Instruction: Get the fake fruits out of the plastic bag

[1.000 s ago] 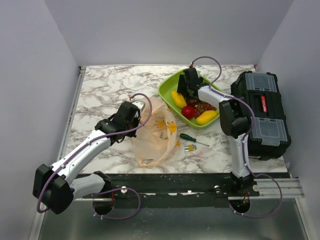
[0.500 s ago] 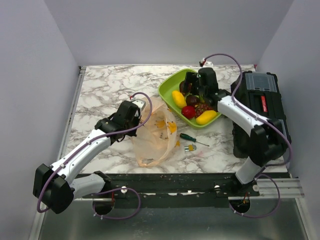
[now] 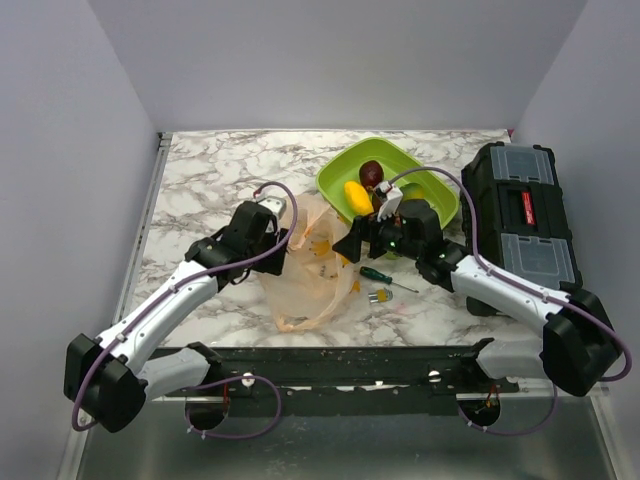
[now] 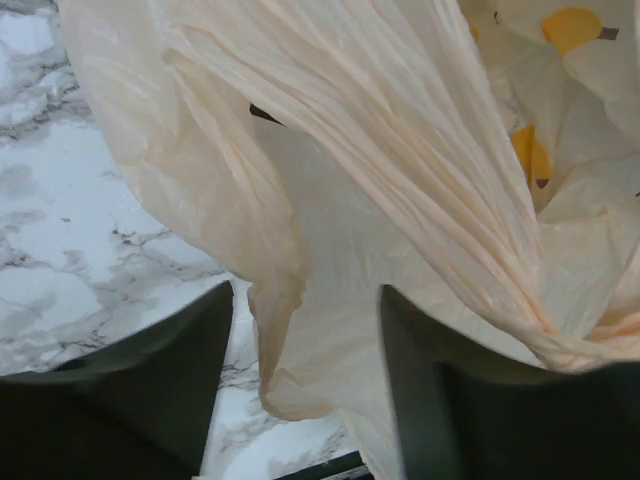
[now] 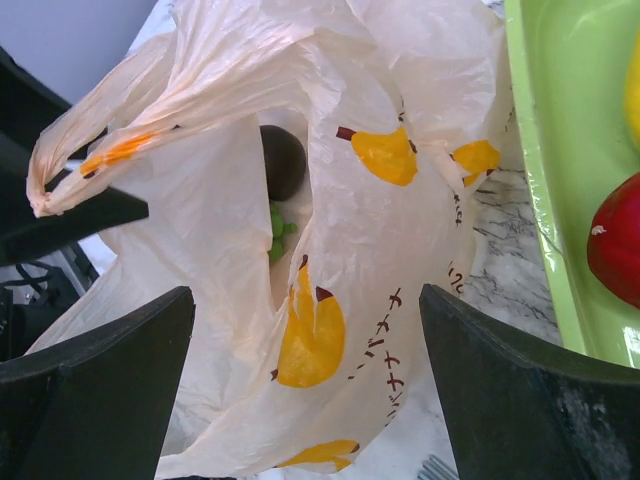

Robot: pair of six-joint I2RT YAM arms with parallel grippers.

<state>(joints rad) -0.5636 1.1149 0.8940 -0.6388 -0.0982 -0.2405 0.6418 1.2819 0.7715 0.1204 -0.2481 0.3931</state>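
The plastic bag (image 3: 312, 268) lies on the marble table (image 3: 200, 170). It is thin, crinkly and peach-colored, with yellow prints. Its mouth is open, and a dark round fruit (image 5: 282, 160) shows inside with a small green bit (image 5: 277, 235) next to it. The green tray (image 3: 405, 160) just beside the bag holds a dark plum (image 3: 371, 172), a yellow fruit (image 3: 355, 195) and a shiny red apple (image 5: 615, 240). The left gripper (image 4: 305, 295) is partly open, and a loose fold of the bag hangs between its fingers. The right gripper (image 5: 305, 300) is wide open, holds nothing and faces the bag's mouth.
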